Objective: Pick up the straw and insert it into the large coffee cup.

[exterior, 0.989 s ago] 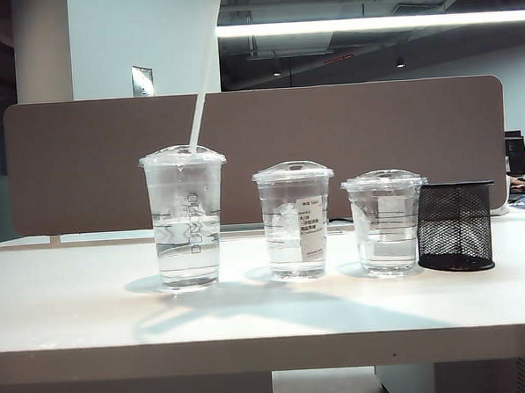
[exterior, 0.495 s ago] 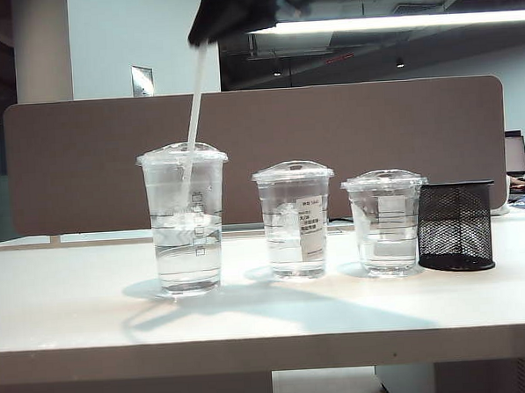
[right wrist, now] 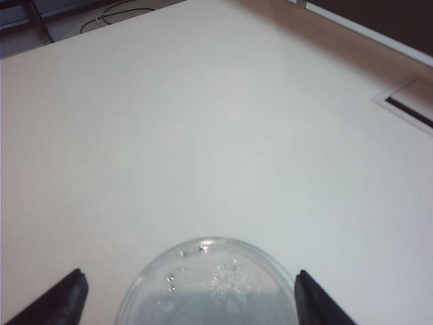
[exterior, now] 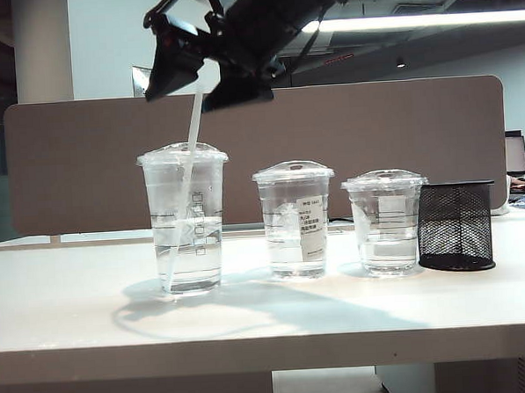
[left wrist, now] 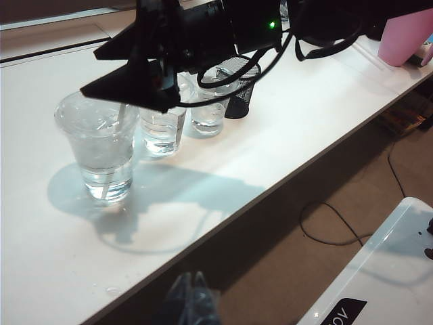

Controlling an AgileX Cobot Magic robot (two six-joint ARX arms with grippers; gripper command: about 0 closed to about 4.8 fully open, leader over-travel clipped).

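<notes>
The right gripper (exterior: 199, 72) hung directly above the large coffee cup (exterior: 185, 220), its two black wedge-shaped fingers (right wrist: 64, 298) spread wide apart with nothing between them. In the right wrist view the fingertips stood to either side of the cup's clear domed lid, clear of its rim.

The straw (exterior: 184, 187), thin, straight and white, stood in that cup, leaning: its lower end reached down through the water near the cup's base, and its upper end rose out of the lid toward the gap between the fingers. Whether the straw's top touched a finger cannot be told.

The large coffee cup was clear, smooth plastic, tapered, with small printed boxes down its side, and held clear liquid. It stood on the pale, matte table (exterior: 268, 311). Beside the cup stood a medium clear cup (exterior: 295, 219) with a white label, beyond that a shorter clear cup (exterior: 386, 221), and just beside that a black wire-mesh holder (exterior: 456, 225), round and open-topped.

Of the left gripper (left wrist: 193, 306) only a blurred dark tip showed, off the table's front edge, well away from the large cup; its opening cannot be told.
</notes>
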